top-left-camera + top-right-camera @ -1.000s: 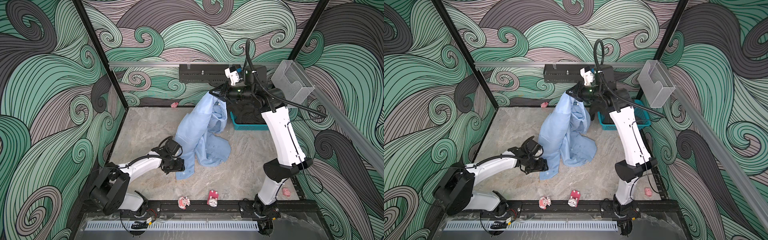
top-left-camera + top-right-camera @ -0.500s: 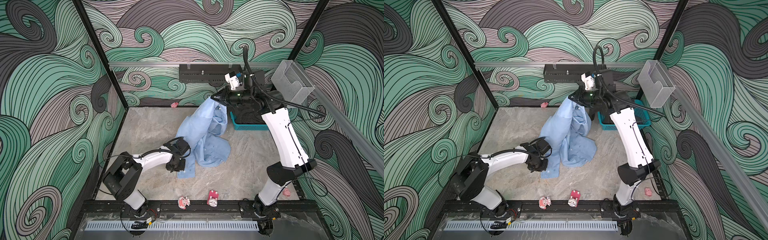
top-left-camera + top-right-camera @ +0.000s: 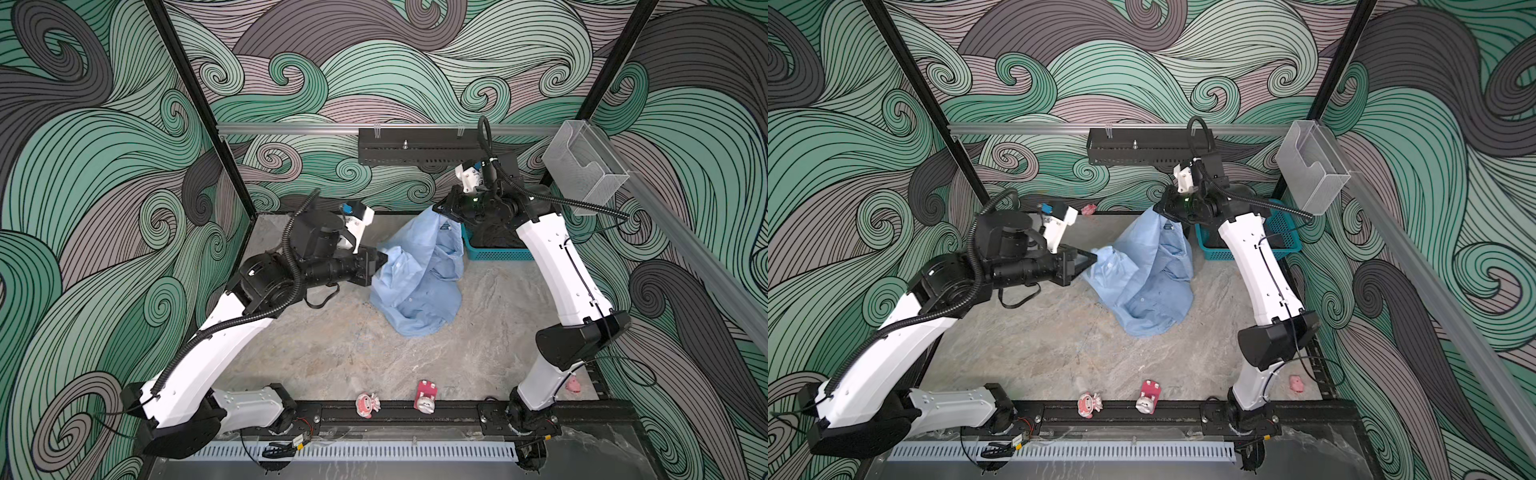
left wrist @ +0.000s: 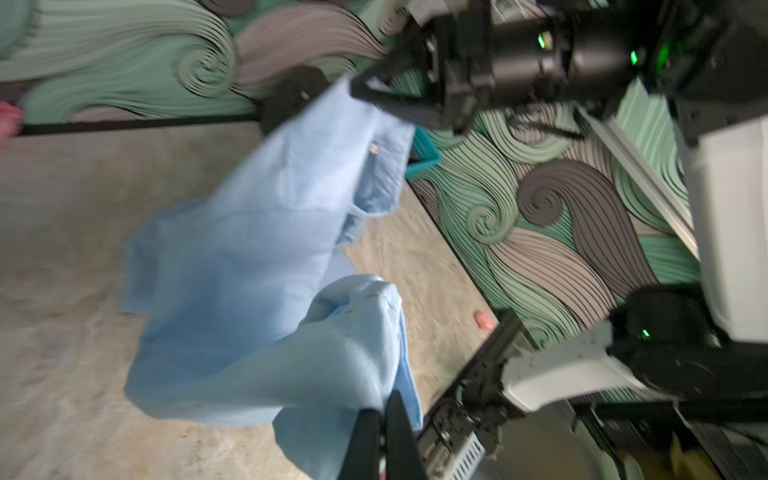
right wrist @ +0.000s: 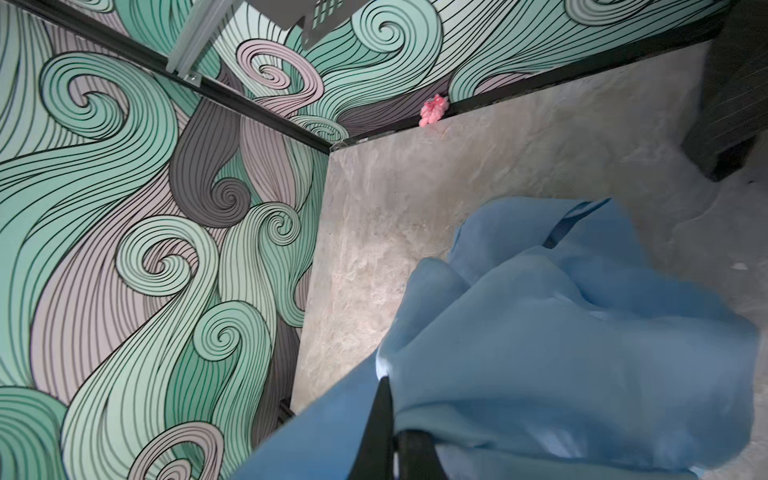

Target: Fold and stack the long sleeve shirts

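matt blue cloth shirt (image 3: 419, 282), marbled tabletop (image 3: 332, 353)

the left wrist view is blurred, so we lose the folds of the blue shirt (image 4: 257, 257) there. the left gripper (image 4: 382, 409) is cut off by that picture's edge, its tips buried in cloth; the right gripper (image 5: 395, 415) is cropped likewise in its own wrist view. in both top views the right arm (image 3: 552, 266) covers most of the basket (image 3: 494, 254) at the table's (image 3: 332, 353) far right corner, and we cannot tell what the dark heap (image 3: 494, 240) inside is. the neck label (image 3: 445, 227) is too small to read.
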Action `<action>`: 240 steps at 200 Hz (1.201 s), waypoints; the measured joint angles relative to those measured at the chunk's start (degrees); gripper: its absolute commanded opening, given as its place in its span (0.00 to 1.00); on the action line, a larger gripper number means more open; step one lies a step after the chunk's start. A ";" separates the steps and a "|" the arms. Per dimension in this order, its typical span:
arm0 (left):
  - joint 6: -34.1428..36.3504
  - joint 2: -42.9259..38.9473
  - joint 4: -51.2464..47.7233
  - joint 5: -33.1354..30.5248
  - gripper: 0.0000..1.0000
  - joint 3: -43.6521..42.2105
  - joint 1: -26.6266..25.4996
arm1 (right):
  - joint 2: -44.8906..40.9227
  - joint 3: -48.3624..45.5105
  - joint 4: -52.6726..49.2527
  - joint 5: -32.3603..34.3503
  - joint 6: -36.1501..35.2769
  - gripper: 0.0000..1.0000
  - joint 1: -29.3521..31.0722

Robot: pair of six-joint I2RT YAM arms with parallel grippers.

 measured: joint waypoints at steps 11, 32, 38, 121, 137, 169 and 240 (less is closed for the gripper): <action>-0.92 2.36 2.54 2.43 0.00 -2.49 -3.32 | 0.09 0.74 -0.70 0.07 -0.46 0.00 -1.36; -2.97 10.82 8.76 7.06 0.00 -6.88 -9.14 | 0.28 2.40 -1.66 -0.13 -1.38 0.00 -3.76; -3.43 14.03 10.16 8.31 0.04 -7.54 -10.38 | 0.28 2.78 -1.77 -0.28 -1.53 0.00 -4.35; -3.63 11.63 13.66 11.67 0.82 -18.78 -11.63 | 0.09 4.37 -4.68 -3.48 -3.48 0.00 -7.41; -4.70 0.42 17.25 8.07 0.78 -24.63 -9.38 | -0.26 4.37 -4.87 -3.91 -3.48 0.00 -7.76; -8.98 -11.41 26.38 6.03 0.81 -38.84 2.58 | -1.55 4.37 -5.16 -4.63 -3.48 0.00 -7.96; -7.02 9.51 32.83 7.48 0.81 -44.46 12.33 | -4.24 4.37 -6.38 -6.51 -3.48 0.00 -7.96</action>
